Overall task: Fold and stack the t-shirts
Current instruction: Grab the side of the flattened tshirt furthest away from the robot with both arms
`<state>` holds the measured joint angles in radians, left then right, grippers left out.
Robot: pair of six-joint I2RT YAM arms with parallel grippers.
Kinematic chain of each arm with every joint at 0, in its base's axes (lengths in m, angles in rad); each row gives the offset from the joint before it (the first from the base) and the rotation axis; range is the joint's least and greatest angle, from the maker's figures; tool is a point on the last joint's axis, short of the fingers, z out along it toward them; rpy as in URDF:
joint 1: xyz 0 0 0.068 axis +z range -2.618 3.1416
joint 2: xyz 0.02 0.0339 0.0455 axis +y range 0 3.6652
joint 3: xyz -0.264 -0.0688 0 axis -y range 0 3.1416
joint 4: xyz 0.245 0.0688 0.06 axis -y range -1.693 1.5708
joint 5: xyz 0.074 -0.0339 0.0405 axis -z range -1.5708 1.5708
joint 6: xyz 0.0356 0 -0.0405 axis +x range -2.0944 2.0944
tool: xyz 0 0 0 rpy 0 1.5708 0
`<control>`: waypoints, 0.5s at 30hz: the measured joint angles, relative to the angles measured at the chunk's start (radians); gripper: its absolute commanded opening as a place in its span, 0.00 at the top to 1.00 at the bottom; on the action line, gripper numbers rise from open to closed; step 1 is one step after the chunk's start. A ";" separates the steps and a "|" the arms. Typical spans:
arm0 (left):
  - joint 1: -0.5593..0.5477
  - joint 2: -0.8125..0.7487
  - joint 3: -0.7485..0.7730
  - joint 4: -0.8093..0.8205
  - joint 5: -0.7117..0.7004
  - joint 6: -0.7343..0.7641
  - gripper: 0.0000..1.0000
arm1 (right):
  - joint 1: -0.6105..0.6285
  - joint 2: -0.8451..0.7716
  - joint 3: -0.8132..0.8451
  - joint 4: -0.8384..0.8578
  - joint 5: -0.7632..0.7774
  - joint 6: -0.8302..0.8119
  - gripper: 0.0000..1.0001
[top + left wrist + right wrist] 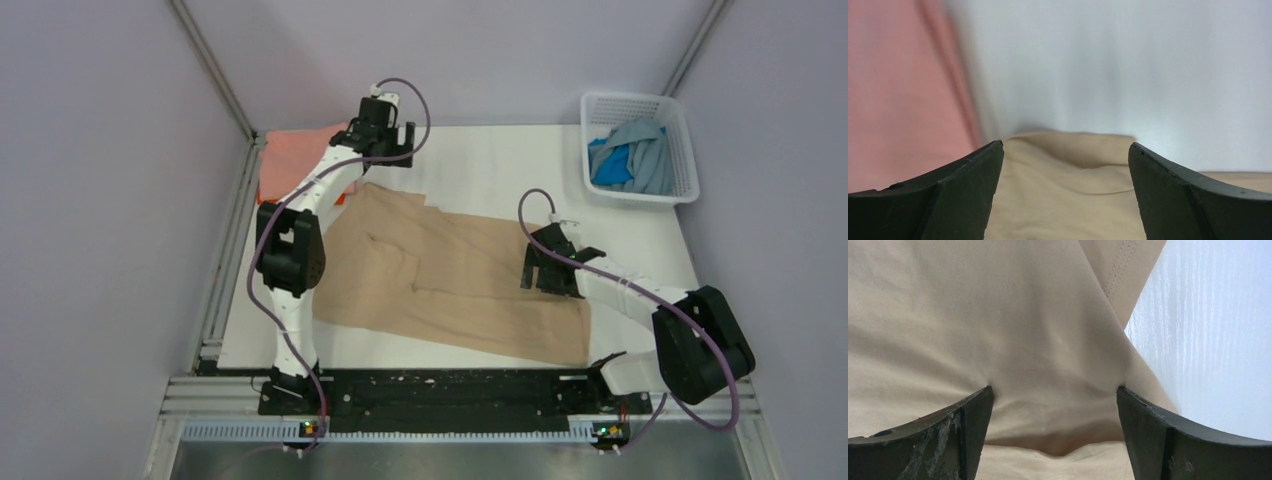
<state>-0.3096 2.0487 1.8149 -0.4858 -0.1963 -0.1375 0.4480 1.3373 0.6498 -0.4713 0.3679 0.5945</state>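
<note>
The tan t-shirt [450,285] lies spread flat across the middle of the table. My left gripper [388,155] is open over its far left corner, and the left wrist view shows tan cloth [1068,195] between the spread fingers [968,185]. My right gripper [548,272] is open at the shirt's right side. Its fingertips [973,415] press down on the tan cloth [998,315], with a folded edge between them. A folded salmon pink shirt [300,158] lies at the far left, with an orange edge [346,197] under it. The pink cloth also shows in the left wrist view [898,100].
A white lattice basket [678,130] stands at the back right and holds a blue shirt [612,168] and a light blue-grey one [650,150]. Metal frame posts and grey walls enclose the table. White table surface [480,160] shows behind the tan shirt.
</note>
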 measured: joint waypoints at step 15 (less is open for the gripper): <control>-0.072 0.220 0.312 -0.097 0.195 -0.261 0.01 | 0.000 -0.003 -0.010 0.070 -0.020 -0.029 0.08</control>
<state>-0.3820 2.2692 2.1265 -0.5831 -0.0010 -0.3985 0.4480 1.3338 0.6399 -0.4011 0.3477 0.5652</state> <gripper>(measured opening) 0.990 0.920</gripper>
